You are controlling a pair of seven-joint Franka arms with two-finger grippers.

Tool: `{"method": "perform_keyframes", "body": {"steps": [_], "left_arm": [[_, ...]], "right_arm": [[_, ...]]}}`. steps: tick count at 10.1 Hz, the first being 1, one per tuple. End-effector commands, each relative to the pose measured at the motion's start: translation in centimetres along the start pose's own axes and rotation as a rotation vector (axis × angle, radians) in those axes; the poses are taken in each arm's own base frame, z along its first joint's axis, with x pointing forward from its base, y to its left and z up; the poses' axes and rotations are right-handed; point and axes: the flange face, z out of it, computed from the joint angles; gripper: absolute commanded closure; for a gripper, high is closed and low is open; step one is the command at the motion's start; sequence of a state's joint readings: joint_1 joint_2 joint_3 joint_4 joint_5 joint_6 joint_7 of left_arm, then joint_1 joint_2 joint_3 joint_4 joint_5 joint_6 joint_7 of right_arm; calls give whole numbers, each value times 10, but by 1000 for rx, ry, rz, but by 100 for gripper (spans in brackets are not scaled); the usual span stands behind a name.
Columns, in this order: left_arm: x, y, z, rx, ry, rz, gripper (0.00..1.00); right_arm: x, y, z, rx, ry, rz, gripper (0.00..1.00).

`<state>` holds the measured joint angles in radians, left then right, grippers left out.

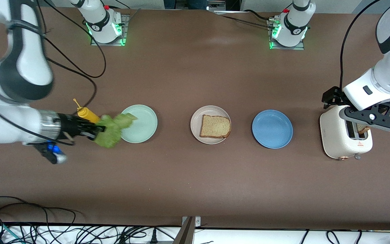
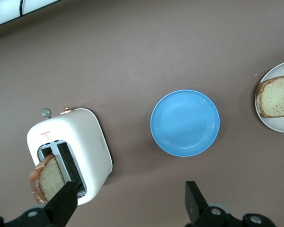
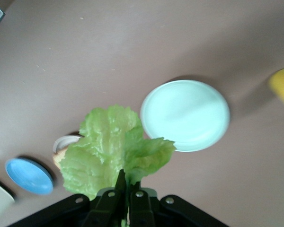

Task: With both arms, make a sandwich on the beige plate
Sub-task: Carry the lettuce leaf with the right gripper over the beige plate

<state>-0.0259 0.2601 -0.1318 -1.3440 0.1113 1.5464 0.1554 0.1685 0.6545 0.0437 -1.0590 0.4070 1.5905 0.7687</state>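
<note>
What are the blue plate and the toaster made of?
The blue plate looks like smooth plastic or glazed ceramic: even colour, soft sheen, faint rings. The toaster seems to be glossy cream-white plastic or painted metal, with a copper-coloured knob; which one is hard to tell.

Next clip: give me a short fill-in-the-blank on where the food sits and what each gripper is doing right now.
1. The right gripper is shut on the ____, beside the mint green plate.
2. One bread slice lies on the ____ plate.
3. The second bread slice stands in the ____.
4. The left gripper, over the toaster, has its jaws ____.

Missing words: lettuce leaf; beige; toaster; open
</note>
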Motion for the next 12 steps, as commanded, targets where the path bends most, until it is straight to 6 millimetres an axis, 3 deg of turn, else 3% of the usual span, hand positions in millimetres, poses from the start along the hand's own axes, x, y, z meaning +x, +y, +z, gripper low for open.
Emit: {"method": "perform_keyframes", "body": {"steps": [1, 6, 8, 10, 12], "left_arm": [[0, 1, -5, -25, 8, -15, 0], [0, 1, -5, -25, 8, -15, 0], [0, 0, -5, -25, 7, -16, 0], [0, 0, -5, -25, 6, -16, 0], [0, 3, -5, -29, 8, -14, 0]], "right_arm": [[-12, -40, 35, 101, -22, 163, 100], [-61, -119, 138, 271, -91, 405, 100], [-82, -132, 172, 295, -131, 431, 100], [-114, -146, 219, 338, -64, 410, 100], [-137, -142, 269, 322, -26, 406, 100]]}}
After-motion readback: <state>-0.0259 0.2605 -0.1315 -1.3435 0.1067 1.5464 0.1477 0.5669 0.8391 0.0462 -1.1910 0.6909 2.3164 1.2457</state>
